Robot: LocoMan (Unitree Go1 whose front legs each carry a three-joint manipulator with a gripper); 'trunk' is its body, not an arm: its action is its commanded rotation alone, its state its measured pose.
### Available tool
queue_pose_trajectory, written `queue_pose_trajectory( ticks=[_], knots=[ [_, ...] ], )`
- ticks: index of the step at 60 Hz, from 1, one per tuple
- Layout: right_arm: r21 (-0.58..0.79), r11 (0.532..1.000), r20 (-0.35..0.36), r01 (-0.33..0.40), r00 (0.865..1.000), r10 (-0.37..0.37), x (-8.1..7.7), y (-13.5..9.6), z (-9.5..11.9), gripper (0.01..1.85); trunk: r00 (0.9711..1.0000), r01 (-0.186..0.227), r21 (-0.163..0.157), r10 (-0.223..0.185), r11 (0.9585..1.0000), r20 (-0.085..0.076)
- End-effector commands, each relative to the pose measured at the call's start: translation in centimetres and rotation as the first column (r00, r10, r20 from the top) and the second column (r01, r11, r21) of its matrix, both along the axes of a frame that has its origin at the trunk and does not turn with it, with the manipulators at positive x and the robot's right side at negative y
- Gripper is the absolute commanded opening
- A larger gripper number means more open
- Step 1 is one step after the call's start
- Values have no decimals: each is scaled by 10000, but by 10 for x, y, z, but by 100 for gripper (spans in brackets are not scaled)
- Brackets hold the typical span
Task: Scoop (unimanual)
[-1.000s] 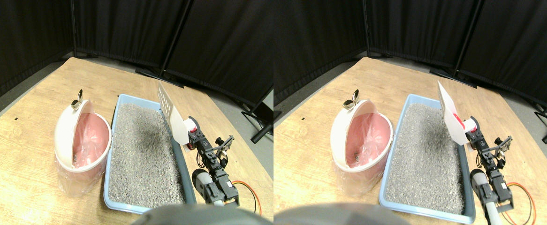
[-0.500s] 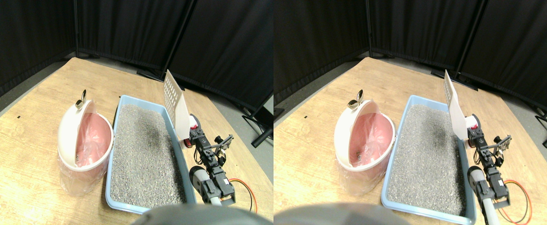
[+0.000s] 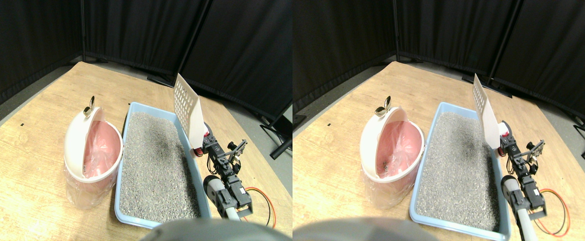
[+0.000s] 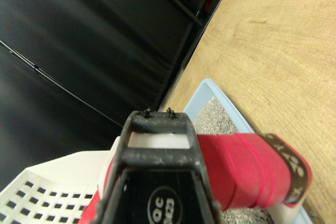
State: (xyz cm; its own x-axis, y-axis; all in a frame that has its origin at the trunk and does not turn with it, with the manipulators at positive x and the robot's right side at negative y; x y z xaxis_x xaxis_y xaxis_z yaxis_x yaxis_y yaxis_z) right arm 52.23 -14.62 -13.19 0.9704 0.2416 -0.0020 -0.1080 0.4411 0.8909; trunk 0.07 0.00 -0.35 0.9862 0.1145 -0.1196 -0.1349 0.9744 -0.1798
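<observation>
Scoop [image 3: 187, 108] upright, centre-right of frame, above tray [image 3: 129, 165] far-right rim | gripper [image 3: 203, 145] clamped on red-wrapped handle [image 4: 247, 169] | bin [image 3: 92, 150] left of tray | risk: steep entry ploughs litter [image 3: 154, 165] over rim, or handle twists in jaws.

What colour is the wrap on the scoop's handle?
Red, on the scoop handle; it shows best in the wrist view.

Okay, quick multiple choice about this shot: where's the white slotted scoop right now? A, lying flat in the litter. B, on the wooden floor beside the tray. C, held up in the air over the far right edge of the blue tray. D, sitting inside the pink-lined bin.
C: the white slotted scoop stands raised on the right gripper, above the far right rim of the blue litter tray, clear of the litter and the bin.
</observation>
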Motion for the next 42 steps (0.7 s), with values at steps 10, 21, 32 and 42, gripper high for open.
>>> queue_pose_trajectory(
  ticks=[10,21,32,42],
  knots=[
    [-3243,9437,2697,652,9626,262,-3,-4,23,5,9997,-236,-42,237,9997,31],
    [-4765,8706,3591,1226,9310,655,-2,-5,31,5,9995,-305,-78,306,9995,73],
    [-5426,8254,3859,1556,9190,804,-2,-2,36,5,9989,-451,-135,452,9989,119],
    [-6098,7702,4205,1871,9001,1143,-3,2,41,5,9980,-595,-169,598,9981,196]
  ],
)
